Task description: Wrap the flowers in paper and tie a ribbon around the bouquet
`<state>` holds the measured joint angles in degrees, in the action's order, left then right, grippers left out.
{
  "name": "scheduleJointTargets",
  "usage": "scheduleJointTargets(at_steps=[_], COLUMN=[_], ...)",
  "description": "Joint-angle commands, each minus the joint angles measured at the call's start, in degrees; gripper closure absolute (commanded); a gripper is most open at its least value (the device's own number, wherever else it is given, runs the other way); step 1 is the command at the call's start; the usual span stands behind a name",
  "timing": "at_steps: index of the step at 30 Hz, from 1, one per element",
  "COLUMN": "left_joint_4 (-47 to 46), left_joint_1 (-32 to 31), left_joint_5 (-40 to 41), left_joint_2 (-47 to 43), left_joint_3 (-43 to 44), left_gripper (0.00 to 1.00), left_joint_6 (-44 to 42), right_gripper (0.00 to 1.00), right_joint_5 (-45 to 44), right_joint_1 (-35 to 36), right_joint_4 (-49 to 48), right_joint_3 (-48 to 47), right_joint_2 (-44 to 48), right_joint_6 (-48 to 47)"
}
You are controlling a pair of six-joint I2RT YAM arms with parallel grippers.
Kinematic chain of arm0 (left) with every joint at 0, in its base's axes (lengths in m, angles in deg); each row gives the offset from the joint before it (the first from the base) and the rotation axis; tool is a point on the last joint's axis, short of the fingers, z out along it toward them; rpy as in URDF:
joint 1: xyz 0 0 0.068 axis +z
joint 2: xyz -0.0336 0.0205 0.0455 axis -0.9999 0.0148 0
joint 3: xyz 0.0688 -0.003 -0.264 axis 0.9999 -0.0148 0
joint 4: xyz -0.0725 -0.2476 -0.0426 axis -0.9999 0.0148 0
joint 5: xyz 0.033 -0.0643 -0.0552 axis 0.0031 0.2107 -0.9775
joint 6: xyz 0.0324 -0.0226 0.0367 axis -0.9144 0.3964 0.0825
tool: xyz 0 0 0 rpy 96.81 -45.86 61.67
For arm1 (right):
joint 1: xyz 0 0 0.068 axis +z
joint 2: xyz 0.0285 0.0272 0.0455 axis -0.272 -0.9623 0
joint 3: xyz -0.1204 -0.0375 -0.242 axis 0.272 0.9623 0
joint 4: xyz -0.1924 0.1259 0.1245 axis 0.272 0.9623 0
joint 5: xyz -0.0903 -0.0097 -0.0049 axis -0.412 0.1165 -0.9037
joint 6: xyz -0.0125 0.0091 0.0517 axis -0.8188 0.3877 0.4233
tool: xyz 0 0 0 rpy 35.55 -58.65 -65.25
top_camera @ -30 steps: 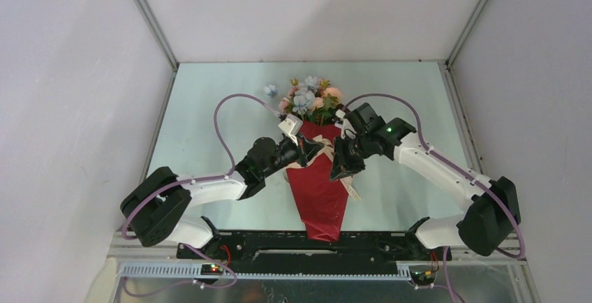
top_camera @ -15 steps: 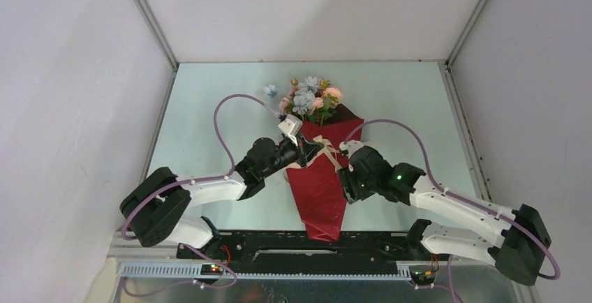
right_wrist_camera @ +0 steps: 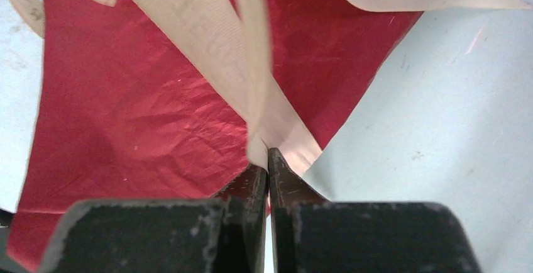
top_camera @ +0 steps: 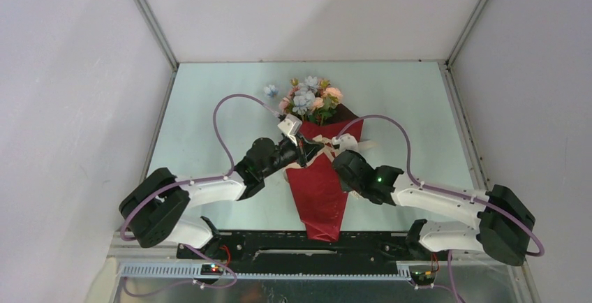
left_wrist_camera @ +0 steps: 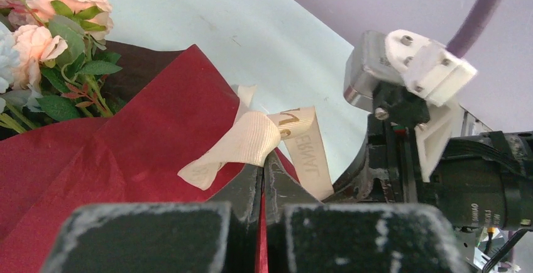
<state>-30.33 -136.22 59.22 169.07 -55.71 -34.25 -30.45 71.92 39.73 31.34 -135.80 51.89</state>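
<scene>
Table: carries the wrapped bundle at centre, long axis on the 12-to-6 o'clock line of the top view.

Paper: forms a red cone around the stems. Narrows toward 6 o'clock. Shows its dark face at the 1 o'clock corner of the mouth.

Flowers: project from the wide mouth of the cone at 12 o'clock, with pink and pale blue heads exposed.

Ribbon: crosses the upper cone just below the mouth. Bears printed letters.

Left gripper: reaches in from 9 o'clock. Jaws fully closed. Pinches a folded loop of ribbon at the fingertips, directly over the red paper.

Right gripper: reaches in from 4 o'clock. Jaws closed, tips meeting. Clamps one ribbon strand at the 3 o'clock edge of the cone. Strand runs straight from the tips toward 12 o'clock in the right wrist view.

Loose blue flower head: rests on the table at 10 o'clock from the other heads, apart from the cone.
</scene>
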Motion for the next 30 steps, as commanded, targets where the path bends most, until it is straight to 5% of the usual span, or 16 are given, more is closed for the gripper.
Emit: scheduleJointTargets(at_steps=[1, 9, 22, 30], left_joint_4=[-1.80, -0.63, 4.07, 4.85], left_joint_1=[0.23, 0.25, 0.12, 0.05], left_joint_5=[-0.18, -0.06, -1.96, -3.35], left_joint_2=[-2.07, -2.01, -4.60, -5.42], left_joint_3=[-0.06, 0.61, -0.36, -0.92], left_gripper=[1.00, 1.00, 1.00, 1.00], left_joint_6=[-1.15, -0.75, 2.05, 2.16], right_gripper=[1.00, 1.00, 1.00, 0.91], right_joint_5=[-3.98, 1.49, 6.92, 3.90], right_joint_1=[2.91, 8.51, 12.23, 10.01], right_joint_4=[0.08, -4.69, -42.35, -36.83], right_joint_3=[-0.15, -0.30, 6.15, 7.37], right_joint_2=[3.65, 8.82, -3.67, -4.83], right_joint_6=[2.96, -1.34, -56.36, -68.65])
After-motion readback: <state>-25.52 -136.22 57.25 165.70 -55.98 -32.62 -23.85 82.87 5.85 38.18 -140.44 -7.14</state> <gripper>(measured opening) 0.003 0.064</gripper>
